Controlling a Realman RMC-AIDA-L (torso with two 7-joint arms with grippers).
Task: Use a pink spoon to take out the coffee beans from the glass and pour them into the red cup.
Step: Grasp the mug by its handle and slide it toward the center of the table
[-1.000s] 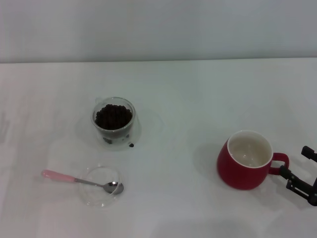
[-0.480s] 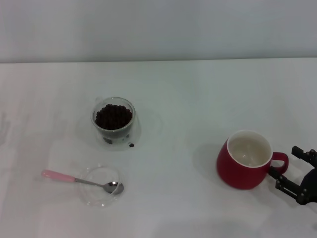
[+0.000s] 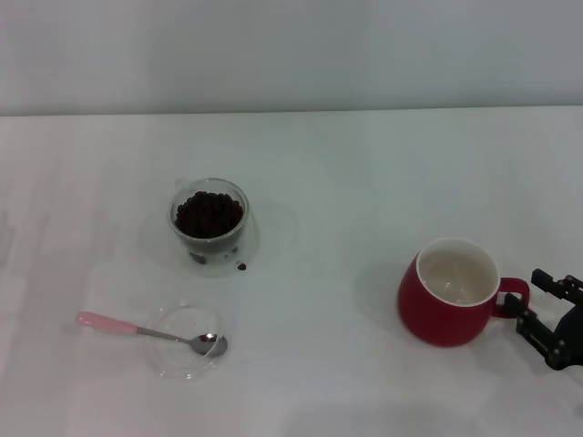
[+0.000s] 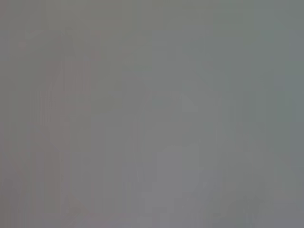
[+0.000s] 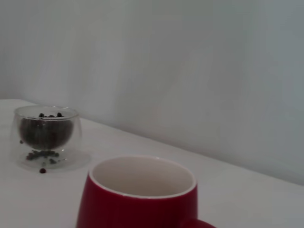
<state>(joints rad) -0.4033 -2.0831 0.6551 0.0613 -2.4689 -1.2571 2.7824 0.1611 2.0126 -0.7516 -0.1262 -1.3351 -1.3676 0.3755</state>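
Note:
The glass (image 3: 209, 221) stands at the middle left of the table, heaped with dark coffee beans (image 3: 209, 212); one loose bean (image 3: 241, 266) lies by its base. The pink spoon (image 3: 146, 331) lies nearer the front, its metal bowl resting in a shallow clear dish (image 3: 187, 341). On the right sits the red cup (image 3: 448, 293), with a bare cream inside and its handle pointing right. My right gripper (image 3: 536, 306) is open at the handle, one finger on each side of it. The right wrist view shows the red cup (image 5: 137, 199) close up and the glass (image 5: 46, 135) farther off. My left gripper is out of view.
The white table (image 3: 346, 182) runs back to a plain grey wall. The left wrist view shows only flat grey.
My right gripper has moved slightly left beside the red cup's handle. The spoon, glass and cup have not moved.

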